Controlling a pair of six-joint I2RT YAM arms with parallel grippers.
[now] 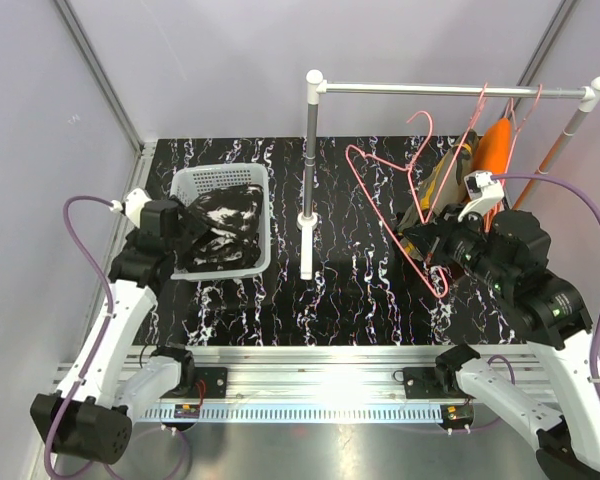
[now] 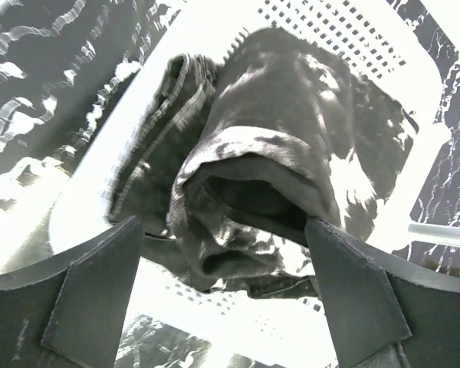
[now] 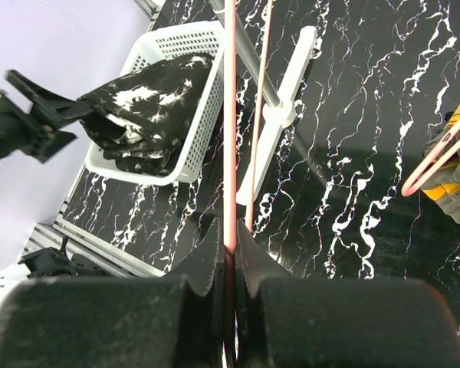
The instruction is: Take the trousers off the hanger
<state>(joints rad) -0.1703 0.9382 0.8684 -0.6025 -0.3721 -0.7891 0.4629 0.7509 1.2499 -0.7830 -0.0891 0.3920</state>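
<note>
Item 1, the left gripper (image 2: 222,230): I am seeing its fingers (image 2: 100,291) standing spread wide at the near left edge of the white basket (image 1: 220,168), with nothing pinched between them.

Item 2, the black trousers with white splotches (image 1: 225,225): they are lying bunched in the basket, rolled and folded. One fold is spilling over the rim on the left arm's side, just beyond the open fingertips. I cannot tell from the wrist view whether the cloth is touching the fingers.

Item 3, the right gripper (image 3: 228,230): its fingers are pressing together on the wire of a bare pink hanger (image 3: 230,115). I am seeing the hanger tilting over the black marbled table (image 1: 360,290), right of the rack's upright post (image 1: 308,180).

Item 4, the camouflage trousers (image 1: 445,175): the olive and yellow-orange cloth is hanging from a pink hanger near the right end of the rail (image 1: 410,89), just behind the right gripper.

Item 5, the orange trousers (image 1: 495,145): they are hanging from the same end of the rail, beside the camouflage pair and further right.

Item 6, the basket: it is sitting on the table at the left, well apart from the hanging garments
</note>
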